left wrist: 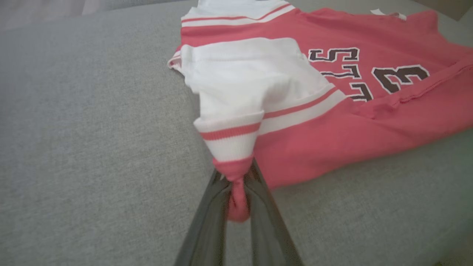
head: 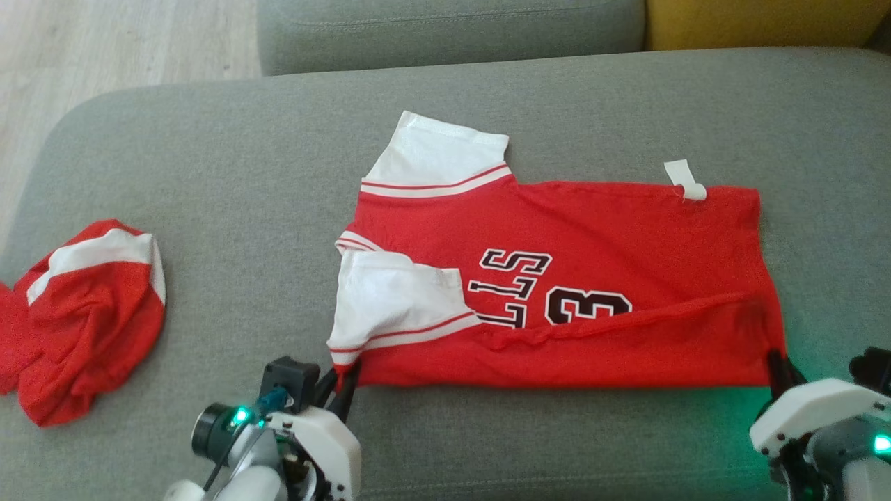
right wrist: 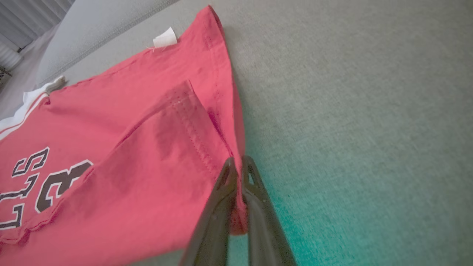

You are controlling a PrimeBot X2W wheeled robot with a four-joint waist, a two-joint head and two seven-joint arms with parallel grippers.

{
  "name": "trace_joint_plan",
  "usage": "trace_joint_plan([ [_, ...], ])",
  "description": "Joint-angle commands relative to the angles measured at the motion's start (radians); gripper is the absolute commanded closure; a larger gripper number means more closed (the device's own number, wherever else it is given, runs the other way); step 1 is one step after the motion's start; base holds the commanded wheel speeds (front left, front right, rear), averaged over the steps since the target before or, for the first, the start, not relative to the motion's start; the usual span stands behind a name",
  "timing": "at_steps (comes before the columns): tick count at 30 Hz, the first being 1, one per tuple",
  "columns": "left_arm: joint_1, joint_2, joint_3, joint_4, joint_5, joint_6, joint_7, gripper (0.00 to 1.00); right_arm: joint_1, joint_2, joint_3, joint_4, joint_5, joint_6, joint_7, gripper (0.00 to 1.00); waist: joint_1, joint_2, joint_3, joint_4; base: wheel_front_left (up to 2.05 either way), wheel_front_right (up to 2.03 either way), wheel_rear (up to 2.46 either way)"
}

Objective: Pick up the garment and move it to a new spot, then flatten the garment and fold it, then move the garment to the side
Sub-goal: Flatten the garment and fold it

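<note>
Soft red-and-white jersey shirt (head: 592,229), likely light, limp. Left gripper (head: 346,372) clenches its 7 o'clock corner, right gripper (head: 774,358) the 5 o'clock.

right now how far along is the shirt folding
Done: the shirt lies spread on the cushion, its near edge folded over the lettering. In hand: the left gripper is shut on the corner by the white sleeve, the right gripper on the hem corner. Left: more folds, then moving it aside.
</note>
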Motion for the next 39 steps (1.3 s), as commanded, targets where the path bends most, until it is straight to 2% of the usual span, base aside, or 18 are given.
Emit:
trace_joint_plan([
  [1, -0.03, 0.022, 0.027, -0.037, -0.003, 0.003, 0.003, 1.0, -0.011, -0.008, 0.026, -0.05, 0.006, -0.001, 0.01, 1.0, 0.0, -0.0001, 0.001, -0.004, 0.0, 0.0, 0.0],
  [3, -0.024, 0.024, 0.023, -0.046, -0.002, 0.008, 0.015, 1.0, 0.007, -0.008, 0.022, -0.07, -0.012, -0.001, 0.03, 1.0, 0.0, -0.0001, 0.001, -0.008, 0.0, 0.0, 0.0],
  [4, -0.025, 0.026, 0.021, -0.049, 0.001, 0.012, 0.019, 0.91, 0.009, -0.008, 0.016, -0.082, -0.027, -0.001, 0.028, 0.29, 0.0, -0.0001, 0.002, -0.009, 0.0, 0.0, 0.0],
  [5, -0.028, 0.031, 0.02, -0.051, 0.007, 0.018, 0.022, 0.54, 0.008, -0.008, 0.008, -0.092, -0.032, -0.001, 0.024, 0.0, 0.0, -0.0001, 0.003, -0.011, 0.0, 0.0, 0.0],
  [6, -0.032, 0.034, 0.02, -0.052, 0.01, 0.023, 0.025, 0.2, 0.004, -0.008, 0.003, -0.098, -0.031, -0.001, 0.022, 0.0, 0.0, -0.0001, 0.005, -0.013, 0.0, 0.0, 0.0],
  [7, -0.037, 0.037, 0.022, -0.055, 0.012, 0.027, 0.024, 0.0, -0.002, -0.008, 0.007, -0.104, -0.032, -0.001, 0.021, 0.0, 0.0, -0.0001, 0.007, -0.015, 0.0, 0.0, 0.0],
  [16, -0.138, 0.071, 0.064, -0.118, 0.01, 0.025, 0.003, 0.0, -0.086, -0.008, 0.01, -0.173, -0.087, -0.001, -0.024, 0.0, 0.0, -0.0001, 0.059, -0.04, 0.0, 0.0, 0.0],
  [20, -0.265, 0.11, 0.082, -0.152, 0.016, -0.014, 0.023, 0.0, -0.155, -0.008, 0.036, -0.214, -0.112, -0.001, -0.042, 0.0, 0.0, -0.0001, 0.111, -0.059, 0.0, 0.0, 0.0],
  [22, -0.347, 0.13, 0.079, -0.155, 0.014, -0.058, 0.055, 0.0, -0.198, -0.008, 0.05, -0.235, -0.122, -0.001, -0.052, 0.0, 0.0, -0.0001, 0.144, -0.07, 0.0, 0.0, 0.0],
  [25, -0.482, 0.158, 0.055, -0.122, -0.003, -0.142, 0.127, 0.0, -0.269, -0.008, 0.068, -0.257, -0.136, -0.001, -0.071, 0.0, 0.0, -0.0001, 0.194, -0.09, 0.0, 0.0, 0.0],
  [27, -0.577, 0.181, 0.026, -0.082, -0.015, -0.169, 0.179, 0.0, -0.317, -0.008, 0.083, -0.261, -0.14, -0.001, -0.082, 0.0, 0.0, -0.0001, 0.227, -0.108, 0.0, 0.0, 0.0],
  [30, -0.708, 0.204, -0.003, -0.004, -0.06, -0.18, 0.237, 0.0, -0.384, -0.008, 0.121, -0.255, -0.136, -0.001, -0.096, 0.0, 0.0, -0.0001, 0.27, -0.142, 0.0, 0.0, 0.0],
  [33, -0.809, 0.24, -0.078, 0.06, -0.112, -0.182, 0.272, 0.0, -0.436, -0.008, 0.157, -0.245, -0.124, -0.001, -0.114, 0.0, 0.0, -0.0001, 0.305, -0.176, 0.0, 0.0, 0.0],
  [39, -0.954, 0.314, -0.2, 0.196, -0.174, -0.183, 0.256, 0.0, -0.491, -0.008, 0.225, -0.234, -0.098, -0.001, -0.139, 0.0, 0.0, -0.0001, 0.36, -0.24, 0.0, 0.0, 0.0],
])
